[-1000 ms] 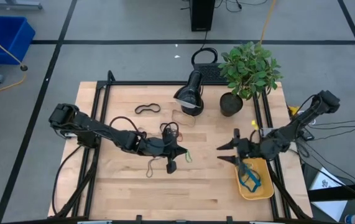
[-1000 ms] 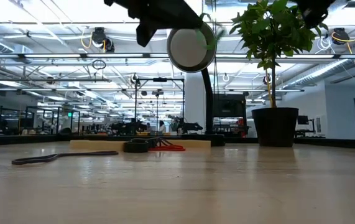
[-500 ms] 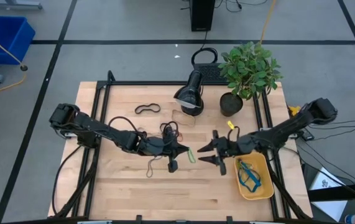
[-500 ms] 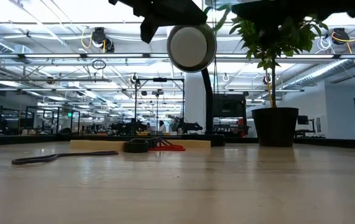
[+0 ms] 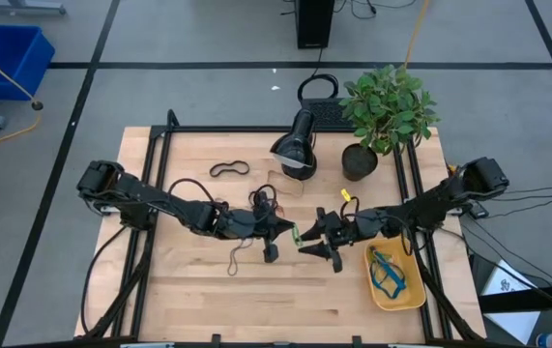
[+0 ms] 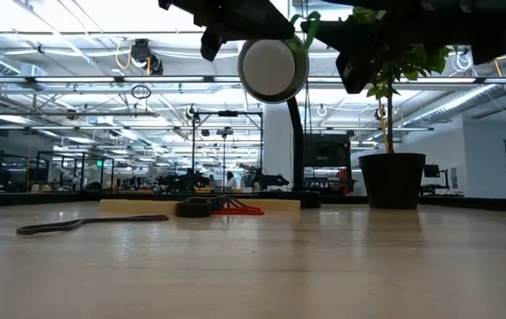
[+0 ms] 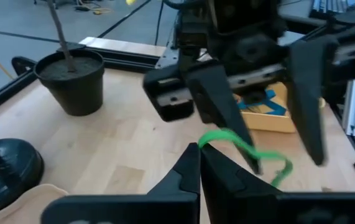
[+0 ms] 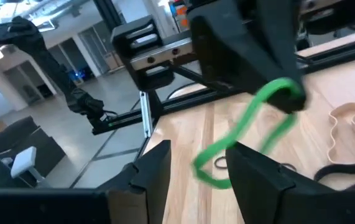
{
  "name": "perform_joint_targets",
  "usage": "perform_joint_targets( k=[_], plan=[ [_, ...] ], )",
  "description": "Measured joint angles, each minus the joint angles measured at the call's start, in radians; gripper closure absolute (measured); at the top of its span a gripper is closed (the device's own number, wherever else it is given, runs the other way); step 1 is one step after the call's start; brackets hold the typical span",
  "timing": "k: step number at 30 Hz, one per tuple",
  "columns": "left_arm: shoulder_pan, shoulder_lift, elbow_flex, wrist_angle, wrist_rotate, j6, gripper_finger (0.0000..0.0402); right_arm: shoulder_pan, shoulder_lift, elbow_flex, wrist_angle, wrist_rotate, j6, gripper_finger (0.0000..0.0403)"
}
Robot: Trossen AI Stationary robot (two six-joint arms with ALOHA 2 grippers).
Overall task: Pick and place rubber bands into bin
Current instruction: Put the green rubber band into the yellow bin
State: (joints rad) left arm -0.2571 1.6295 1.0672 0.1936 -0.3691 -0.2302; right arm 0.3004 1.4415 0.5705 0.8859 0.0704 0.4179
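My left gripper (image 5: pixel 289 230) is shut on a green rubber band (image 7: pixel 245 149) above the table's middle. My right gripper (image 5: pixel 314 237) faces it from the table's right, open, one finger on each side of the band's free loop (image 8: pixel 211 171). The yellow bin (image 5: pixel 413 290) stands at the near right with a blue band (image 5: pixel 387 271) inside. On the wood lie a black band (image 5: pixel 229 169), a tan band (image 5: pixel 285 184), a red and black tangle (image 5: pixel 264 201) and another black band (image 5: pixel 235 259). My left gripper pinches one end of the green band (image 7: pixel 211 138) between its two fingertips, coming about level from the table's left. The band is lifted clear of the table and sticks out slack beyond the tips. I cannot tell whether my right gripper touches the band.
A black desk lamp (image 5: pixel 295 145) and a potted plant (image 5: pixel 384 111) stand at the table's far side. Dark frame rails (image 5: pixel 159 174) run along the left and right edges. A blue crate (image 5: pixel 10 58) sits on the floor beyond the far left.
My right gripper has swung from over the bin toward the table's left and sunk, staying open, until its fingers stand around the green band held by my left gripper. The band stays lifted clear.
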Motion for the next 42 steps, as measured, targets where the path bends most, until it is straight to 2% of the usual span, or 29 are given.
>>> perform_joint_targets(
  k=[7, 10, 16, 24, 30, 36, 39, 42],
  plan=[
    [0.012, 0.000, 0.000, 0.003, 0.000, -0.002, 0.0392, -0.006, 0.020, 0.000, 0.023, 0.004, 0.015, 0.0286],
    [0.012, 0.000, 0.000, 0.004, 0.001, 0.001, 0.0398, -0.006, 0.009, 0.000, 0.021, 0.005, 0.011, 0.0319],
    [0.012, 0.000, 0.000, 0.004, 0.001, -0.008, 0.0384, -0.006, 0.009, 0.000, 0.017, 0.005, -0.008, 0.0396],
    [0.012, 0.000, 0.000, 0.007, 0.002, -0.009, 0.0395, -0.006, 0.009, 0.000, 0.014, 0.006, -0.019, 0.0400],
    [0.012, 0.000, 0.000, 0.006, 0.003, -0.011, 0.0350, -0.006, 0.009, 0.000, 0.014, 0.006, -0.019, 0.0402],
    [0.012, 0.000, 0.000, 0.006, 0.004, -0.019, 0.0271, -0.006, 0.003, 0.000, 0.008, 0.006, -0.038, 0.0402],
    [0.012, -0.002, 0.000, -0.019, 0.027, -0.013, 0.0234, -0.006, -0.032, 0.000, -0.024, 0.005, -0.053, 0.0402],
    [0.012, -0.002, 0.000, -0.079, 0.058, -0.025, 0.0210, -0.003, -0.111, 0.000, -0.137, 0.004, -0.066, 0.0402]
  ],
)
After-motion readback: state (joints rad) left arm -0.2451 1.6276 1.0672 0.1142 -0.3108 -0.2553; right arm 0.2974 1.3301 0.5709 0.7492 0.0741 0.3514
